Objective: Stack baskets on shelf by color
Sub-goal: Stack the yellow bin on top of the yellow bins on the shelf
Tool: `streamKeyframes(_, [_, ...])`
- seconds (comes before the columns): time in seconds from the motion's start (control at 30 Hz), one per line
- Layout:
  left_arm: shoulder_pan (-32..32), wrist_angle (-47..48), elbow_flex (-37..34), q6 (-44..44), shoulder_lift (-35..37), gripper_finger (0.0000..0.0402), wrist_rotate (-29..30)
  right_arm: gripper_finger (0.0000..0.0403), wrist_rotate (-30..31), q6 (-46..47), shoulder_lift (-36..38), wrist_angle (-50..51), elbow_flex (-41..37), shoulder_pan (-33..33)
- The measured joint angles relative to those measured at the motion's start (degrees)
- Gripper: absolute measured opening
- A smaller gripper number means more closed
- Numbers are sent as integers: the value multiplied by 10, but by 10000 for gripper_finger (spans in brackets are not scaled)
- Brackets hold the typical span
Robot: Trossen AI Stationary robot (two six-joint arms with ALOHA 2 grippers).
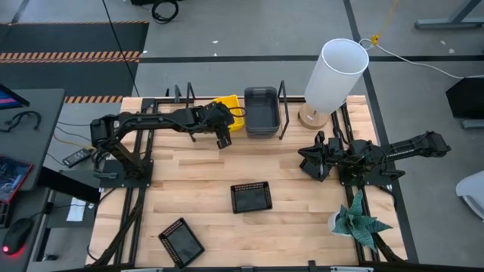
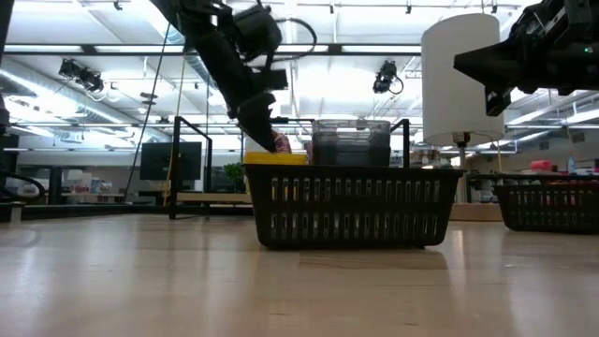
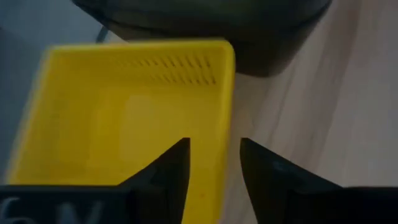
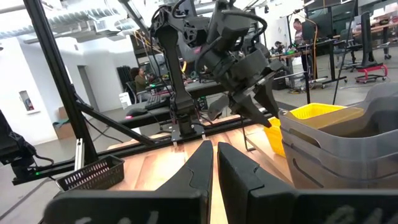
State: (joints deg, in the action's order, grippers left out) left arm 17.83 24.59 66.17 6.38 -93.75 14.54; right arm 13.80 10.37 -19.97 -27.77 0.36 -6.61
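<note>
Yellow plastic marks your left gripper's (image 1: 224, 134) spot: the yellow basket (image 1: 229, 109) sits on the shelf (image 1: 181, 97) at about 12 o'clock on the table (image 1: 302, 204), just left of centre, and the gripper is at the basket's near edge. In the left wrist view you see its two fingers (image 3: 168, 174) parted, one on each side of the basket's side wall; whether they press the wall you cannot tell.

Just beside the yellow basket, on its 3 o'clock side, the dark grey baskets (image 1: 261, 109) stand nested on the same shelf, between two black wire uprights.

One black mesh basket (image 1: 251, 196) lies on the table near the centre, slightly toward 6 o'clock. A second black mesh basket (image 1: 181, 242) lies at about 7 o'clock, turned at an angle near the front edge.

Your right gripper (image 1: 304, 161) waits at about 3 o'clock, above the table, with its fingers (image 4: 193, 171) nearly together and nothing between them.

A tall white cylinder (image 1: 335, 74) stands at about 1 o'clock beside the shelf's right end, and a small green plant (image 1: 359, 223) sits at about 5 o'clock.
</note>
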Motion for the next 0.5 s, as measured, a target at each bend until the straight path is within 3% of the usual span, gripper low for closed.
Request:
streamKeyframes(0.27, [-13,9,-1,41,-44,135,4,28,0,0,0,0,0,0])
streamKeyframes(0.5, [-23,26,-1,82,-45,46,-17,28,0,0,0,0,0,0])
